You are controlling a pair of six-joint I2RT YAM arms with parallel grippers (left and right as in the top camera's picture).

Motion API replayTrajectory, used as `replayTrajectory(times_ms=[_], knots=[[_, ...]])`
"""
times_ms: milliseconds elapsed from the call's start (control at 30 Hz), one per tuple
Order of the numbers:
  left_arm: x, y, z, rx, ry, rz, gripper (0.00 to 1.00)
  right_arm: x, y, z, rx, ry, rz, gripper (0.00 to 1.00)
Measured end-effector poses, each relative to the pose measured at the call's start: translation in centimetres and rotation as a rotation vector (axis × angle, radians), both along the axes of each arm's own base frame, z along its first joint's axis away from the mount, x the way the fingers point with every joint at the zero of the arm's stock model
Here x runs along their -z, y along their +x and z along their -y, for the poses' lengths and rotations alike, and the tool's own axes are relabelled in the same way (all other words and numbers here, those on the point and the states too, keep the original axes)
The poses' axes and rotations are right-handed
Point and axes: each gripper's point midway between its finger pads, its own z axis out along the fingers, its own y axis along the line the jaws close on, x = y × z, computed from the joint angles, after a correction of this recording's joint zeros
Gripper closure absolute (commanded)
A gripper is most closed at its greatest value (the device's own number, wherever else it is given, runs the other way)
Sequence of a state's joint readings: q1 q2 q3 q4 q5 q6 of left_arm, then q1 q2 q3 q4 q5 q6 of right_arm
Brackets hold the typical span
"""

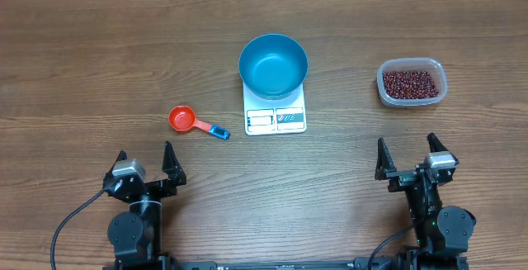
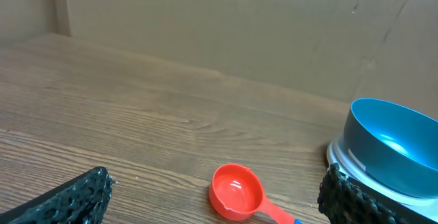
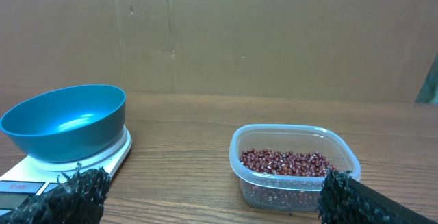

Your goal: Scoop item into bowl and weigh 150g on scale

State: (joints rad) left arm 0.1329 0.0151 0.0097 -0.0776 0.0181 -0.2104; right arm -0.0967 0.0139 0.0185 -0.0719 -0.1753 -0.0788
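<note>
The blue bowl (image 1: pixel 273 64) (image 2: pixel 391 144) (image 3: pixel 66 122) stands empty on the white scale (image 1: pixel 275 117) (image 3: pixel 109 157) at the table's middle. Dark red-brown beans (image 1: pixel 408 83) (image 3: pixel 286 161) fill a clear plastic tub (image 1: pixel 412 82) (image 3: pixel 294 166) at the right. A red measuring scoop (image 1: pixel 182 120) (image 2: pixel 237 192) with a blue handle tip lies left of the scale. My left gripper (image 1: pixel 145 161) (image 2: pixel 215 190) is open near the front edge, short of the scoop. My right gripper (image 1: pixel 407 154) (image 3: pixel 212 191) is open too, short of the tub. Neither holds anything.
A brown cardboard wall (image 3: pixel 219 32) rises behind the wooden table (image 1: pixel 99 63). Both arm bases (image 1: pixel 132 229) (image 1: pixel 441 225) sit at the front edge.
</note>
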Motion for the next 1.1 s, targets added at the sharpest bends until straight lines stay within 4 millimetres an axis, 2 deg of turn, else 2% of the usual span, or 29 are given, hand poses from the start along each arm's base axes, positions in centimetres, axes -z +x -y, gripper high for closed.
replayTrajectory(times_ms=[400, 567, 800, 1100], knots=[[0.0, 0.0, -0.1, -0.004, 0.001, 0.002, 0.0, 0.0, 0.0, 0.0, 0.0, 0.0, 0.0, 0.0], [-0.2, -0.2, -1.6, -0.092, 0.011, 0.007, 0.0, 0.0, 0.0, 0.0, 0.0, 0.0, 0.0, 0.0], [-0.3, -0.4, -2.2, -0.128, 0.014, 0.009, 0.0, 0.0, 0.0, 0.0, 0.0, 0.0, 0.0, 0.0], [-0.1, 0.0, 0.1, 0.0, -0.075, 0.011, 0.0, 0.0, 0.0, 0.0, 0.0, 0.0, 0.0, 0.0]])
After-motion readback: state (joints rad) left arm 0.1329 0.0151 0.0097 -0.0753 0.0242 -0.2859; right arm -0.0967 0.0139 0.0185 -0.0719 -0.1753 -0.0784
